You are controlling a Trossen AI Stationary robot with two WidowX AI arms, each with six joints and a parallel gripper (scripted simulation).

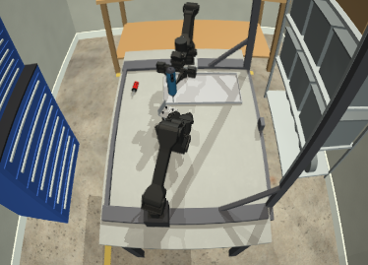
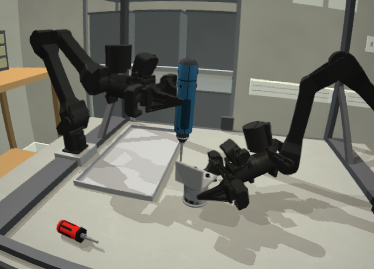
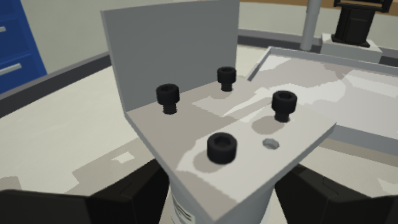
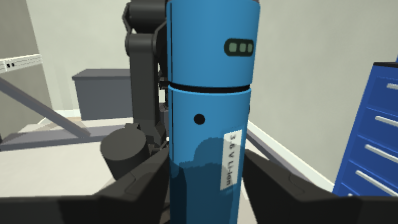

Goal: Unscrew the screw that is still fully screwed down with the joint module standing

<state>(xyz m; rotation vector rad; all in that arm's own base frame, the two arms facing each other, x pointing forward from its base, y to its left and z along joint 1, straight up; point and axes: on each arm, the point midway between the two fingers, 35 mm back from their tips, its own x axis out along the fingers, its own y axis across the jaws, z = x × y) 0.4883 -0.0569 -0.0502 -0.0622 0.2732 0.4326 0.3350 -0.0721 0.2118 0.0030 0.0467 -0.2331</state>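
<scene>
The joint module stands upright, the grey bracket on top. In the left wrist view, three black screws stand raised with shanks showing; the front screw sits low, no shank visible. An empty hole is beside it. My left gripper is shut on the module below the bracket. My right gripper is shut on the blue electric screwdriver, held upright, its bit beyond the bracket toward the tray, clear of the screws.
A shallow grey tray lies beside the module, on the right arm's side. A red hand screwdriver lies on the table away from both arms. Dark frame posts rise at the table's edges.
</scene>
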